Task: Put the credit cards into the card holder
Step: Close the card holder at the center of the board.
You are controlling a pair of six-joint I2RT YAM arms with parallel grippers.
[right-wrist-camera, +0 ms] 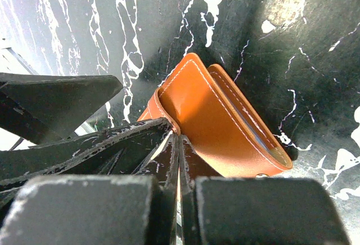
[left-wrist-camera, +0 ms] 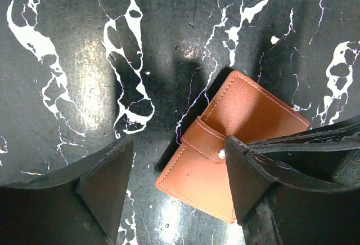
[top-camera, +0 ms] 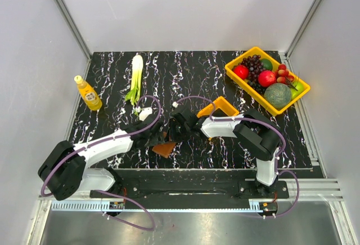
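The card holder (top-camera: 165,148) is a small brown wallet lying on the black marbled table, near the front middle. In the left wrist view it (left-wrist-camera: 199,180) lies flat between my open left gripper (left-wrist-camera: 180,143) fingers, with its snap strap by the right finger (left-wrist-camera: 253,177). My right gripper (right-wrist-camera: 180,137) is shut, its tips pinched at the wallet's strap (right-wrist-camera: 163,107). A thin grey-blue edge, seemingly a credit card (right-wrist-camera: 254,134), shows inside the wallet's slot. No loose card is in view. Both grippers (top-camera: 159,135) (top-camera: 179,131) meet over the wallet.
A small orange bin (top-camera: 223,108) stands just behind the right gripper. A yellow tray (top-camera: 256,49) of fruit sits at the back right. A leek (top-camera: 135,79) and a yellow bottle (top-camera: 88,93) are at the back left.
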